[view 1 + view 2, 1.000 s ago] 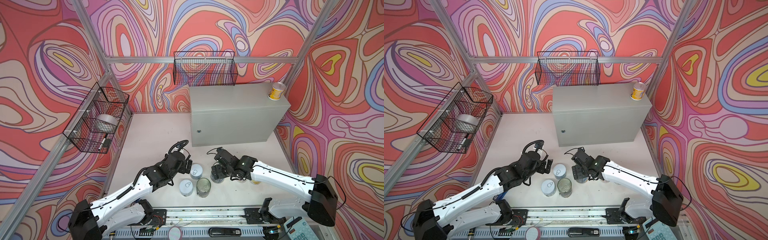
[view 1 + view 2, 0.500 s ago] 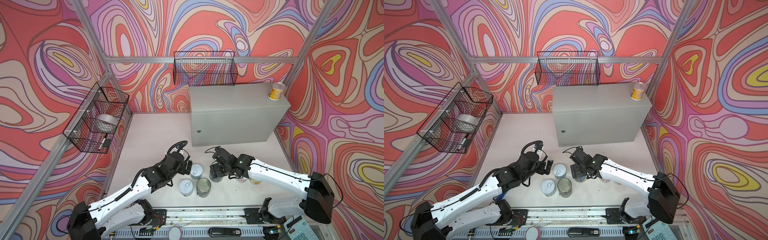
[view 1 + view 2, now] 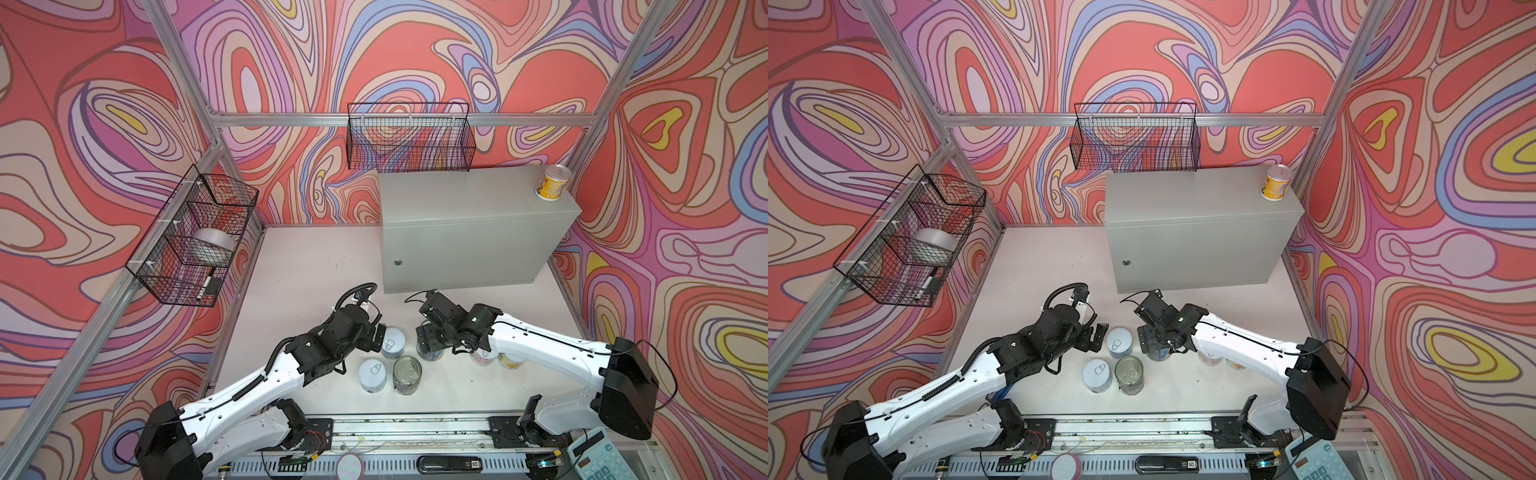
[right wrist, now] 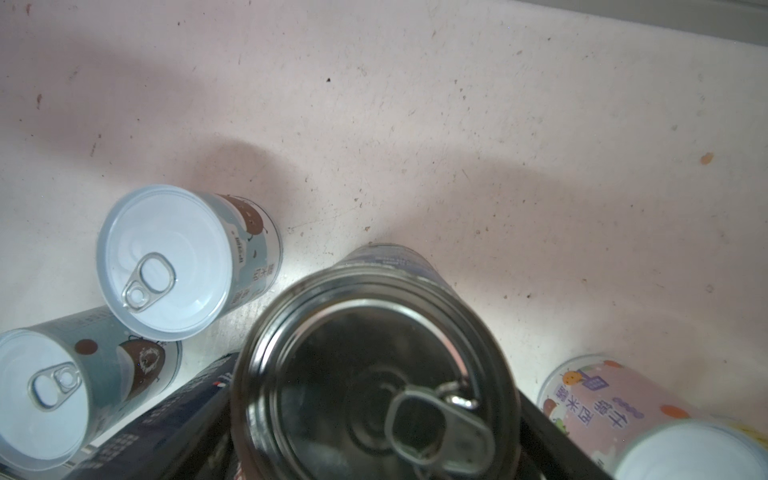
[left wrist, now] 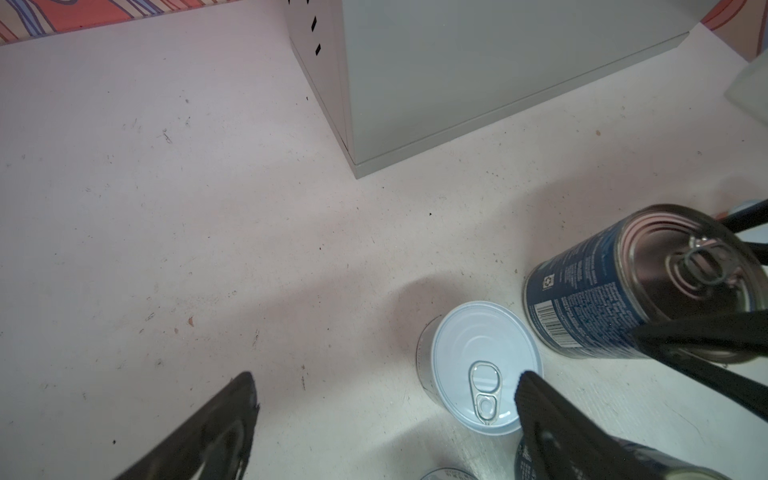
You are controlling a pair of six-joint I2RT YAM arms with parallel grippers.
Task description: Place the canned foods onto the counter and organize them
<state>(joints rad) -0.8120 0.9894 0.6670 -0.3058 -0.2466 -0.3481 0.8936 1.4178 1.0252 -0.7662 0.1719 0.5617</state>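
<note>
Around the dark can, cans crowd 7 to 9 o'clock, the counter walls off 12 to 1, and bare floor lies open at 10 to 11. The counter top is free save a yellow can at its 2 o'clock corner.

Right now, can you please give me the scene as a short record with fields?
counter: grey cabinet; a yellow can stands on its top, at the right end
left gripper: open, next to a pale blue can
right gripper: closed around a dark blue can
also on floor: second pale blue can, second dark can, pink can
</note>
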